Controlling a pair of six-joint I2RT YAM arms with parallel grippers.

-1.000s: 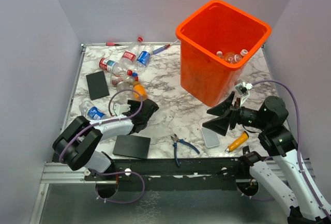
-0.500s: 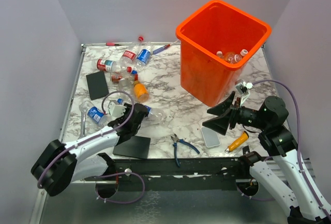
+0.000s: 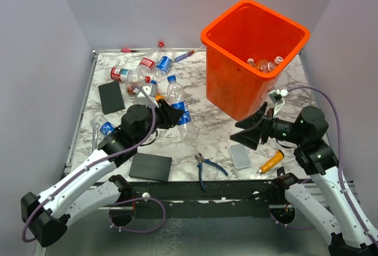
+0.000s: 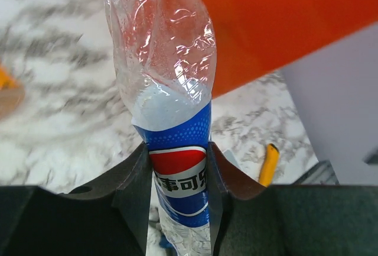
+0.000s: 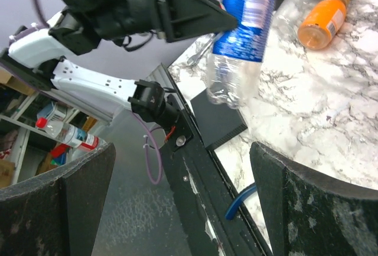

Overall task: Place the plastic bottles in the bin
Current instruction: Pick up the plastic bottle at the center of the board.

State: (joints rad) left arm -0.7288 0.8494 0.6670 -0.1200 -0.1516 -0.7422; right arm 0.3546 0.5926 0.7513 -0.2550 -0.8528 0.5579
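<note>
Left gripper (image 3: 168,114) has its jaws pinched on a blue-labelled bottle (image 3: 180,109). They squeeze it right across the label, with the crumpled clear body sticking out past the fingers. The bottle looks lifted off the marble. It hangs to the left of the bin (image 3: 227,84), near its near-left wall, and it sits well below the rim.

So the job now, I'd say, is the handover to the right gripper. The walls are tall, so stay in front of them on the way to the right gripper. Cutting in close risks clipping the left wall and knocking the bottle askew.

The plastic is thin and dented, and the wrist view shows it wedged between the fingers. It could swivel in the grip, so a smooth, unhurried swing is the safe choice. Aim for the gap between the right gripper's open fingers. Spread the left jaws only when the right gripper has closed on the bottle.

Right gripper (image 3: 251,132) is spread wide and holds nothing, hovering just off the bin's near-left corner. It's at the end of the left arm's path as things stand.

A few bottles (image 3: 266,64) already lie inside the bin. A heap of loose bottles (image 3: 142,70) waits on the table well to the bin's left.
</note>
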